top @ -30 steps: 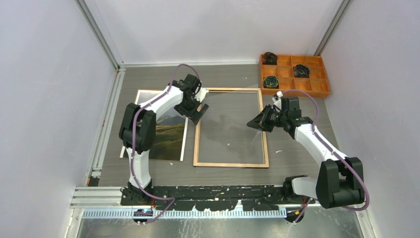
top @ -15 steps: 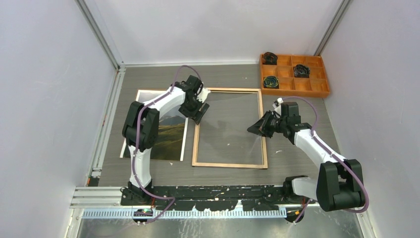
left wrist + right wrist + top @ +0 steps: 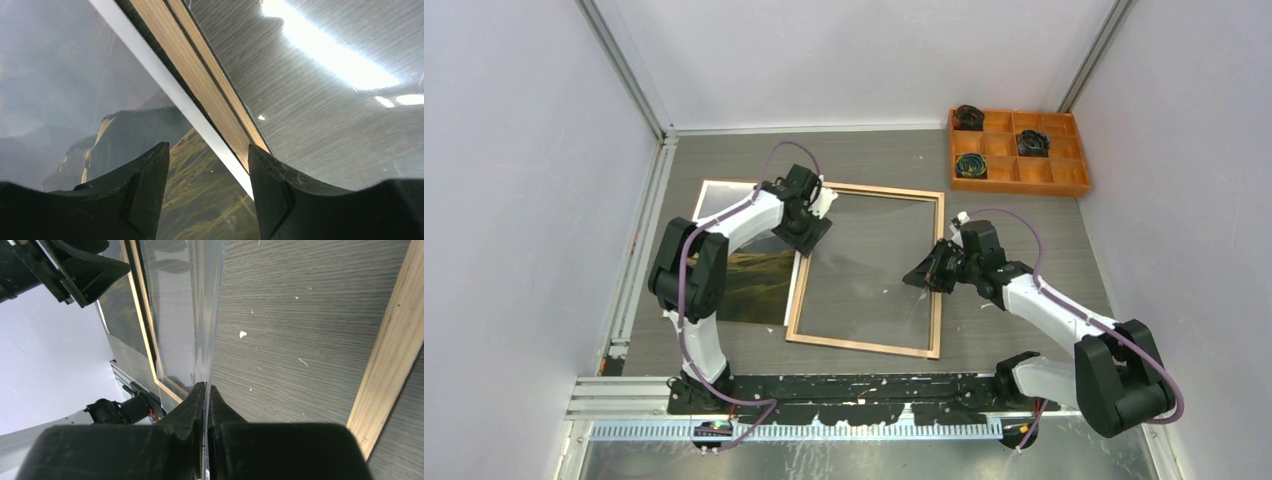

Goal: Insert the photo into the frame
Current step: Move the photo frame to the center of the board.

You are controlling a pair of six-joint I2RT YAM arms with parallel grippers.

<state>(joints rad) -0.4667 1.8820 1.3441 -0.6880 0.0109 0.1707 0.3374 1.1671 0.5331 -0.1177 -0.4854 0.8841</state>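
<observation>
Two claws are at the frame (image 3: 864,346), which lies wood-coloured back up on the worktop (image 3: 884,160), a little skewed. Your right claw (image 3: 205,386) is pinched tight on the edge of the clear pane (image 3: 180,315), just inside the frame's right rail. The pane looks tilted up out of the opening on that side. Your left claw (image 3: 207,150) stands wide and grips nothing. It is over the frame's left rail near the far corner, one finger above the print and the other above the frame's opening.

The photo (image 3: 759,290) lies flat on the worktop just left of the frame, its white border running along the frame's left rail. Whether the rail covers a strip of it, you cannot tell from these views.

Treat the pane as thin, smooth and slippery. It is probably stiff enough to lift by one edge, yet likely to bow and slide in a two-finger pinch, and it could scratch or crack if dropped. Hold deep on the edge. The photo will likely be light and limp, and hard to pinch while flat. Go for a free corner or the side away from the frame, and expect droop and creasing if you carry it by one point.

For looks, the print shows dark green-brown hills with a lit olive slope under a pale grey cloudy sky, inside a thin white border. The frame is a slim rectangle of light wood rails with a dark inner lip, somewhat larger than the print.
</observation>
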